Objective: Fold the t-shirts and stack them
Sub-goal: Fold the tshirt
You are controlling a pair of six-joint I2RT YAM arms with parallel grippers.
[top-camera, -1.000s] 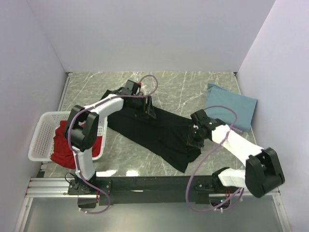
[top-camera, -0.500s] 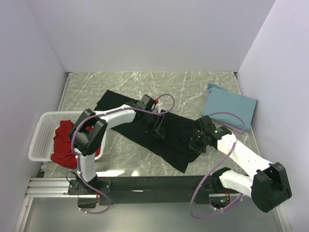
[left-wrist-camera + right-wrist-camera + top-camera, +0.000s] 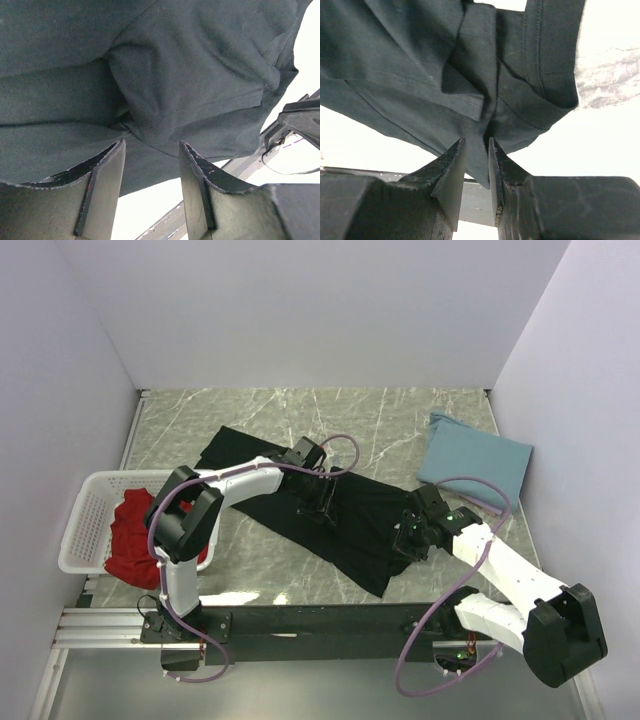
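The black t-shirt (image 3: 352, 532) lies spread in a long slant across the middle of the table (image 3: 400, 420), and I work it from two places so the cloth can be handled flat, not dragged in a heap. My right gripper (image 3: 476, 141) is at the shirt's right-hand edge, its jaws drawn narrow above the cloth but holding nothing; I judge a pinch here would give me a corner to carry over. My left gripper (image 3: 151, 143) is down on the shirt's middle with its jaws a fair way apart, straddling a puckered ridge of cloth but clamping nothing that I can see. The dusty-blue t-shirt (image 3: 478, 462) sits folded at the far right, well apart, likely the base of the stack. The red t-shirt (image 3: 125, 540) waits crumpled in the white basket (image 3: 85, 502) at the left.
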